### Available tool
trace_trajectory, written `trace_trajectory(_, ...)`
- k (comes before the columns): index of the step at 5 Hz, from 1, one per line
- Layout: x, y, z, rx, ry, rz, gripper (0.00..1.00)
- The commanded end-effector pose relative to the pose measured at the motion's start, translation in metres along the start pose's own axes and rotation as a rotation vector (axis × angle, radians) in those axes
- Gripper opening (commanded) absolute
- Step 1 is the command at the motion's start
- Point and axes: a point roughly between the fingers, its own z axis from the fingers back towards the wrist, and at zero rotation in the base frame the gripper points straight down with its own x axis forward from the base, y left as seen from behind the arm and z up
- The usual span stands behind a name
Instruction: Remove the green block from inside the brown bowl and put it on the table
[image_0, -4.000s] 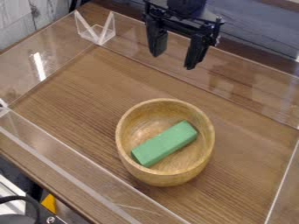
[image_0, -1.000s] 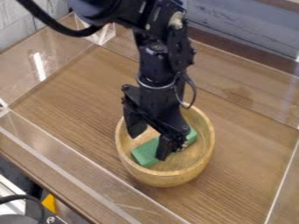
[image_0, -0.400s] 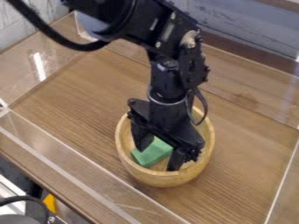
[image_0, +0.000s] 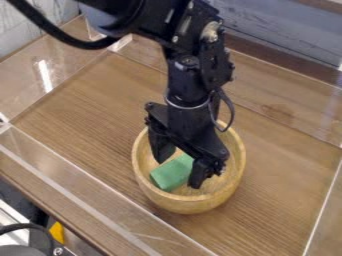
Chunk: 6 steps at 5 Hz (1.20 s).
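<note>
We see the gripper (image_0: 182, 167) wide open inside the brown bowl (image_0: 230, 185), fingers straddling the green block (image_0: 171, 176), not gripping it

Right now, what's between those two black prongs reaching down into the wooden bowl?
In the camera view, the green block lies between the open tool's prongs, inside the brown bowl.

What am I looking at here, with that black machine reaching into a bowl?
It is one robot arm, seen by a single camera looking down at the table from the side. At its end is a gripper, two black fingers that pinch things. The fingers are spread open and lowered into the brown bowl, standing either side of the green block that lies inside. Nothing is held yet. The bowl rests on a wooden table with clear low walls around its edges.
</note>
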Motion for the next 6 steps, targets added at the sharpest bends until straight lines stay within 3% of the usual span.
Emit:
trace_trajectory(1,0.010,0.002,0.007,0.003,-0.040,0.023,1.00)
trace_trajectory(4,0.019,0.006,0.003,0.014,-0.030,0.100,1.00)
trace_trajectory(6,0.010,0.006,-0.023,0.025,-0.024,0.103,1.00)
